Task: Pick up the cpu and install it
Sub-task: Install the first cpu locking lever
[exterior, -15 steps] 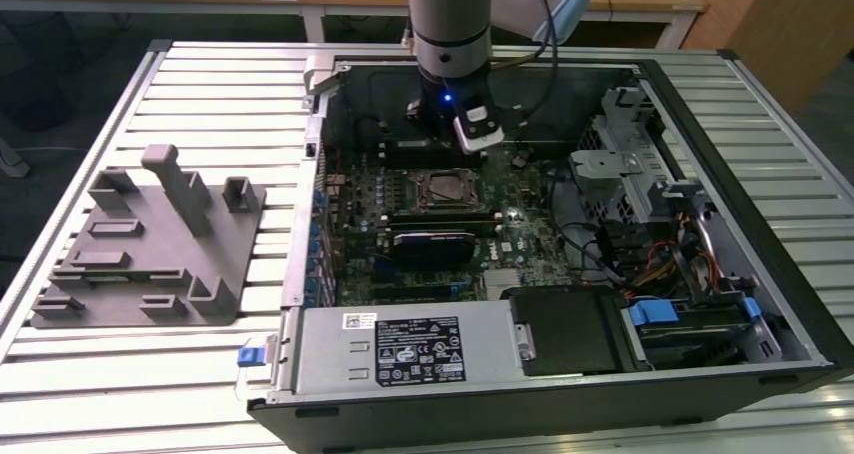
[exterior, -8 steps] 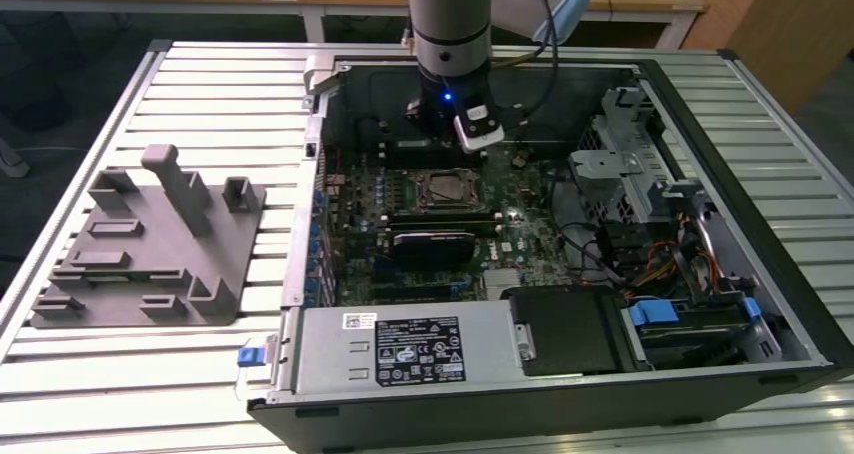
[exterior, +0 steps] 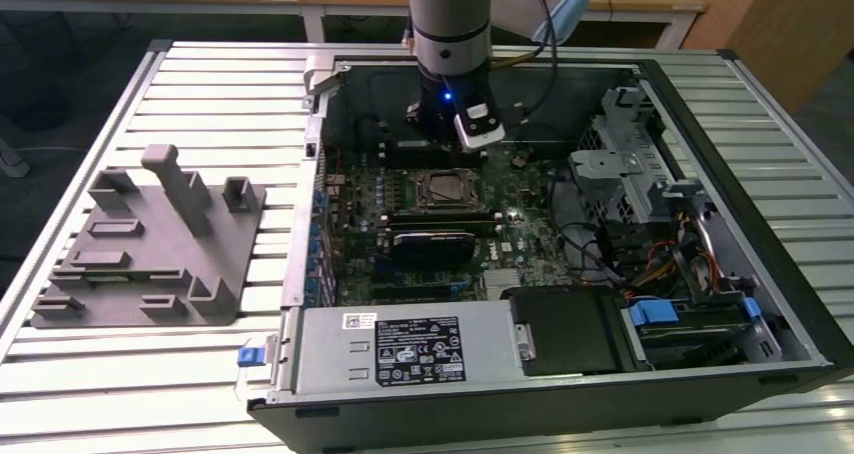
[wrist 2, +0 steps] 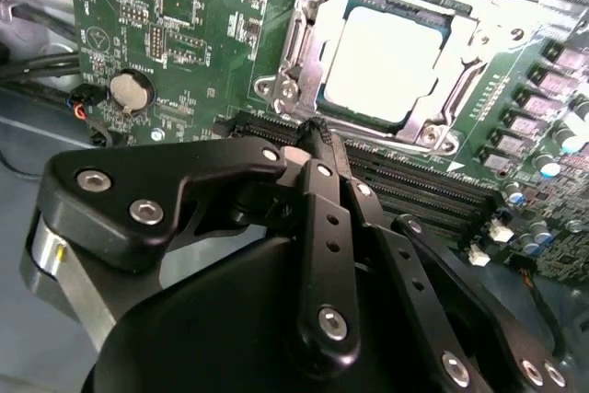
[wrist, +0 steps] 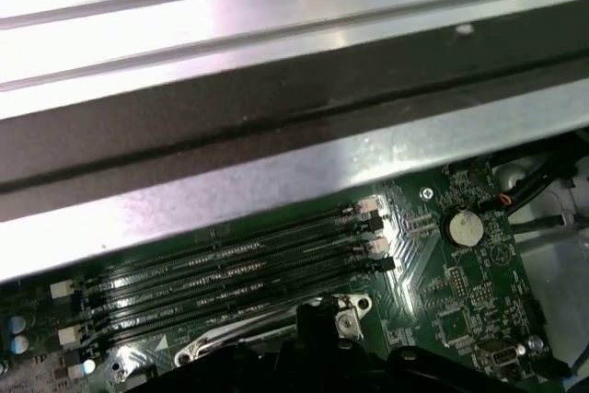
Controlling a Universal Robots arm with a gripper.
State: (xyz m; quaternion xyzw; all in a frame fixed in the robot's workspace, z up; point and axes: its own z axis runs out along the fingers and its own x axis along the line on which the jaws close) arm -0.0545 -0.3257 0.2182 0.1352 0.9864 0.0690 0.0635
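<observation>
The gripper [wrist 2: 317, 131] hangs low inside the open case [exterior: 747, 214], over the memory slots [wrist: 230, 273] just beside the socket [wrist 2: 386, 52], and in the second wrist view its fingers [wrist 2: 322, 167] come together to one dark tip with nothing seen between them, so I judge them pressed together and empty. The cpu [wrist 2: 386, 54] is not in the grip: it lies flat and square in the socket, its pale metal top facing up and the steel frame around it on all sides, which reads as the chip already seated on the board [exterior: 534, 224]. The tip stands beside the frame's edge, apart from the chip; whether it touches the slots I cannot tell. In the exterior view the arm [exterior: 451, 34] comes straight down into the case, a vertical approach that keeps it away from the cables [exterior: 641, 264] and drive cage [exterior: 627, 164] toward the exterior view's right. The case lies on its side on the slatted table [exterior: 200, 84], so the board faces up. The grey tray [exterior: 147, 244] with upright posts sits well apart on the table, toward the exterior view's left.
</observation>
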